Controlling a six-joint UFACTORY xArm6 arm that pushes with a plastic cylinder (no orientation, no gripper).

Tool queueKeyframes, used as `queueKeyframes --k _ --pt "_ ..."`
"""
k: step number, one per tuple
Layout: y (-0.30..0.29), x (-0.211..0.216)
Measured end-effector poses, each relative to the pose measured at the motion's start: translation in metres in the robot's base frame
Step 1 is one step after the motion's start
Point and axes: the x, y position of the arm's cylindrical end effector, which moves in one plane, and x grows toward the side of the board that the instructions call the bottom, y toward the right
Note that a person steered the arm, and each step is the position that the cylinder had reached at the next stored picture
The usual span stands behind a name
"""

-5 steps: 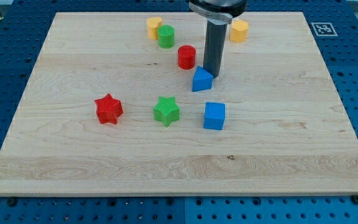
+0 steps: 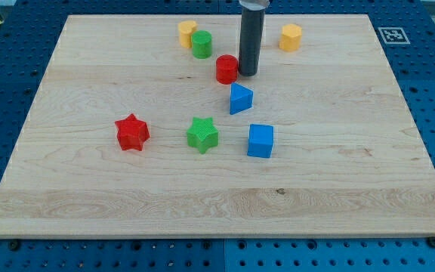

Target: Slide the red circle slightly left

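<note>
The red circle [image 2: 226, 69] stands on the wooden board [image 2: 89, 189] in the upper middle of the view. My tip [image 2: 247, 74] is right beside its right side, touching or nearly touching it. The rod rises straight up out of the view's top. A blue triangular block [image 2: 240, 99] lies just below the tip.
A green circle [image 2: 202, 44] and a yellow block [image 2: 187, 33] sit up and left of the red circle. A yellow block [image 2: 291, 37] is at the upper right. A red star [image 2: 132, 133], a green star [image 2: 202, 135] and a blue cube [image 2: 260, 140] lie lower down.
My tip has moved up and a little left, from beside the blue triangular block to the red circle's right side. The blue triangular block has shifted and turned slightly.
</note>
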Motion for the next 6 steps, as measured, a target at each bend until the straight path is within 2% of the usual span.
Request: queueKeyframes --k 2,5,6 --pt "-0.002 -0.002" --pt "-0.065 0.008" --pt "-0.059 0.007"
